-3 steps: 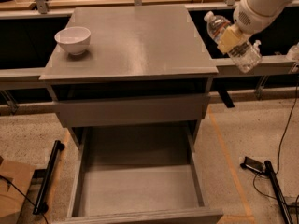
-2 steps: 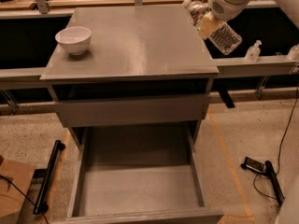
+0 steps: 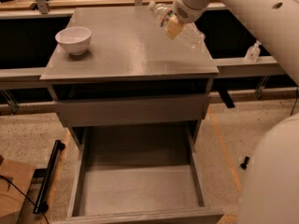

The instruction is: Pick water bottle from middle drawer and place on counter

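My gripper [image 3: 172,21] is opening around the water bottle [image 3: 187,31], a clear crinkly plastic bottle tilted, cap end toward the upper left, just above the far right part of the counter [image 3: 126,45]. The white arm comes in from the upper right. The middle drawer [image 3: 140,185] is pulled out below the cabinet front, a wide grey tray with a bare floor.
A white bowl [image 3: 73,39] stands on the counter's left side. A clear pump-top dispenser bottle [image 3: 252,52] stands on the ledge at the right. A black bar [image 3: 49,176] and a cardboard box [image 3: 14,190] lie on the floor at left. The robot's white body [image 3: 275,181] fills the lower right.
The gripper has carried the water bottle leftward from beyond the counter's right edge to above the counter's far right part. The drawer and bowl have not moved.
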Robot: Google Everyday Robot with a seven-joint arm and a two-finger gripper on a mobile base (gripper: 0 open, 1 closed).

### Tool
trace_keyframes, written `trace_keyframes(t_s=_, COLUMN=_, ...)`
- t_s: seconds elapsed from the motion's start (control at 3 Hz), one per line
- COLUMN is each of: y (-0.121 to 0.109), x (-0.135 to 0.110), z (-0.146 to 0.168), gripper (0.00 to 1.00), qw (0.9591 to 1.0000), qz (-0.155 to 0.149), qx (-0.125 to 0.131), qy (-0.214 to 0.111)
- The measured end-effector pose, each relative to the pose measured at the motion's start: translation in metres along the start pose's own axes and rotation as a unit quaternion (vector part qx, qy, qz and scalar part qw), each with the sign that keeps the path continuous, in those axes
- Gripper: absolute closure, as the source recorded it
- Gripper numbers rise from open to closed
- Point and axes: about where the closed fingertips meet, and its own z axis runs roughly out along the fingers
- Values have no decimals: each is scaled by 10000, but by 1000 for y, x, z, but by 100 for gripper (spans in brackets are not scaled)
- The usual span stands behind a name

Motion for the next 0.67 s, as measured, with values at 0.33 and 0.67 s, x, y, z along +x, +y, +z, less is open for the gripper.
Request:
trace_keyframes(t_s=0.33, y=19, x=-19, z=24, gripper=36, qw=9992, qz=-167, qx=-326, qy=-169)
trace_keyframes(t_s=0.67, y=38, x=-29, z=45, gripper=12, qw=9970, qz=-232, qx=-694, qy=-240)
